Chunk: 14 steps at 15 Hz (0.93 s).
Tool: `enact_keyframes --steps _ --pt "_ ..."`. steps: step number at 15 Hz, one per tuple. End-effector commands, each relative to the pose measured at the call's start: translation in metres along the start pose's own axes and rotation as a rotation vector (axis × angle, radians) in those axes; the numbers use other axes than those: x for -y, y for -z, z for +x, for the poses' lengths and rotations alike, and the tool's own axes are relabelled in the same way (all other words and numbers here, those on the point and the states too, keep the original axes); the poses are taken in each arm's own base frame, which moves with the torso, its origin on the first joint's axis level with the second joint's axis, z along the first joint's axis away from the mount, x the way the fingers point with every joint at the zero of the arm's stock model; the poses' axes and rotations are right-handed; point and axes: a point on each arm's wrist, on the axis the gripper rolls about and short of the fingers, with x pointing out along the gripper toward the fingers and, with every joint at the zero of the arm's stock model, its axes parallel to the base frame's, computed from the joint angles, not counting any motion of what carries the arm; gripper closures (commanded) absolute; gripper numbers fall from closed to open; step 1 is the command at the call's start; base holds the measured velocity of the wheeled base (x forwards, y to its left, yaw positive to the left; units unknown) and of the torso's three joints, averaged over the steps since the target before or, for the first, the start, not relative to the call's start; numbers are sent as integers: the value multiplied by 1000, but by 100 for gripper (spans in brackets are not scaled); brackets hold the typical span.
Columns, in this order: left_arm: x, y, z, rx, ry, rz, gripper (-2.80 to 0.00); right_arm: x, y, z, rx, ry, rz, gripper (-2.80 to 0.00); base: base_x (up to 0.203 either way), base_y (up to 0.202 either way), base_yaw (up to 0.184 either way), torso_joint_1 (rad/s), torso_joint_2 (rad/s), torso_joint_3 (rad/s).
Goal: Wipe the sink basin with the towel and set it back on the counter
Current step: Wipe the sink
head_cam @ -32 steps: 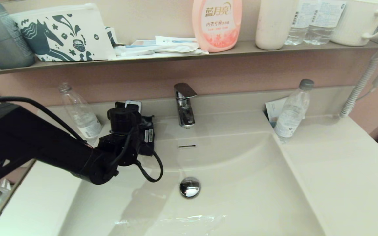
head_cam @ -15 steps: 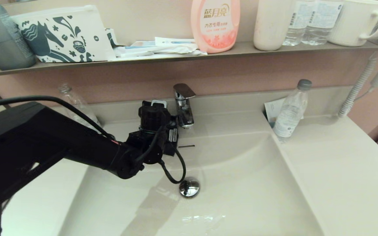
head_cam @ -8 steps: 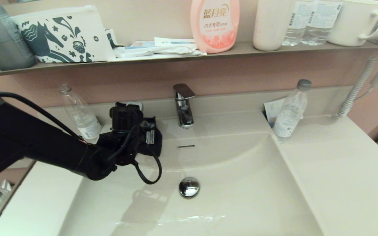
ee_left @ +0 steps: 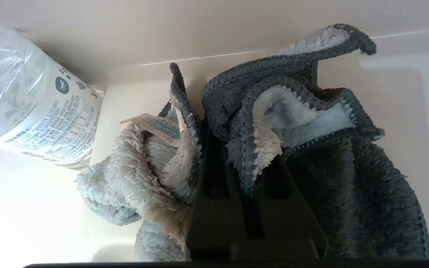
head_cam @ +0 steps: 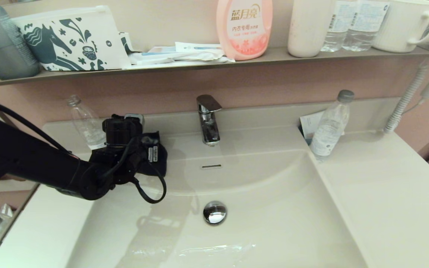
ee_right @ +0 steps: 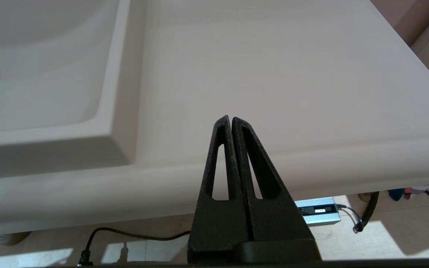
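Note:
My left gripper (head_cam: 150, 146) is at the back left corner of the sink basin (head_cam: 274, 208), over the counter (head_cam: 385, 193) ledge beside a clear bottle. It is shut on the towel (ee_left: 311, 119), with a fold pinched between the fingers (ee_left: 214, 175). The cloth bunches to both sides, light grey-blue fluff on one and dark charcoal on the other. In the head view the wrist hides most of it. My right gripper (ee_right: 231, 119) is shut on nothing, parked before the counter's front edge to the right of the bowl.
An empty clear bottle (head_cam: 88, 126) stands close to the left gripper. The chrome faucet (head_cam: 209, 119) sits at the back centre, with the drain plug (head_cam: 215, 212) and overflow slot (head_cam: 211, 166) in the bowl. A capped bottle (head_cam: 330, 126) stands at the back right.
The left gripper swept right to the faucet with the towel, then came back left. It is now further left and back, next to the empty bottle. The right arm has not moved.

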Motion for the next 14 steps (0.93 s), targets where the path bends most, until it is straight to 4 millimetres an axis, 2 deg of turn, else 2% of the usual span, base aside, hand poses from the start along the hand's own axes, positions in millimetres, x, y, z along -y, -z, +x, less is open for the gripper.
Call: enact_keyframes --steps 1,4,8,10,14 --pt "11 -6 -8 31 28 1 0 0 0 0 -1 -1 0 0 0 0 0 0 0 0" --pt "39 -14 -26 71 62 20 0 0 0 0 -1 0 0 0 0 0 0 0 0 0" --pt "68 -26 -38 93 84 38 0 0 0 0 -1 -1 0 0 0 0 0 0 0 0" --pt "70 -30 -43 101 80 38 0 0 0 0 -1 -1 0 0 0 0 0 0 0 0" --pt "58 -39 -57 101 71 35 0 0 0 0 -1 -1 0 0 0 0 0 0 0 0"
